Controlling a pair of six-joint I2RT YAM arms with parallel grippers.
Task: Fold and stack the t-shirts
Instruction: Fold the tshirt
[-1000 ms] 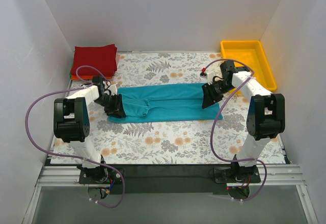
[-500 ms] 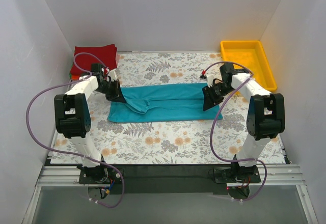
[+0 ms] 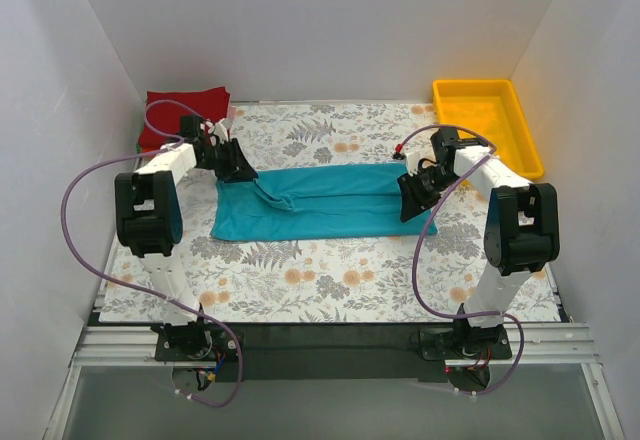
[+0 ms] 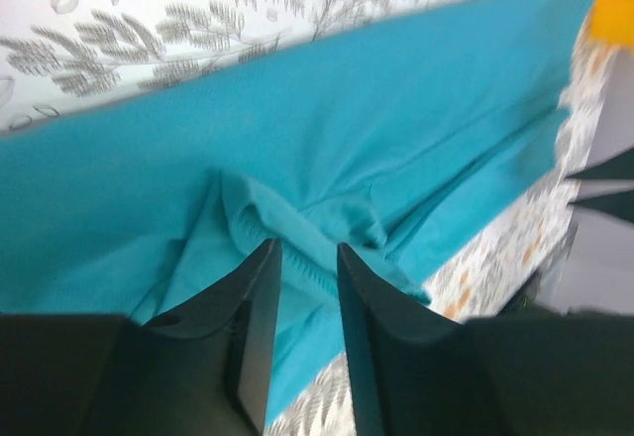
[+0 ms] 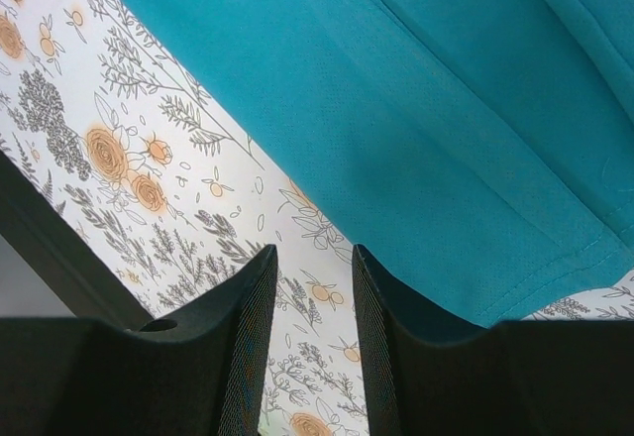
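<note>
A teal-blue soft cloth t-shirt [image 3: 330, 205] lies flattened into a long band across the middle of the bench, running from near the left edge toward the right edge, on the floral-patterned bench covering [image 3: 330, 270]. The left claw [image 3: 238, 168] sits at the band's far-left corner. In the left wrist view its black fingers [image 4: 260, 287] stand only a narrow slit apart, and a bunched ridge of the teal-blue soft cloth t-shirt [image 4: 396, 129] runs up into that slit, but the left claw [image 4: 309, 250] is slightly open, not clenched on the cloth. The right claw [image 3: 412, 200] rests at the band's right end. In its own view the right claw [image 5: 315, 250] has its fingers partly open over the covering, just beside the shirt's hemmed edge [image 5: 446, 109]. Its tips pinch no cloth. A dark red shirt folded into a flat rectangle [image 3: 185, 112] lies in the far-left corner, well apart from the band. A yellow plastic rectangular tray [image 3: 523, 130] sits in the far-right corner.
</note>
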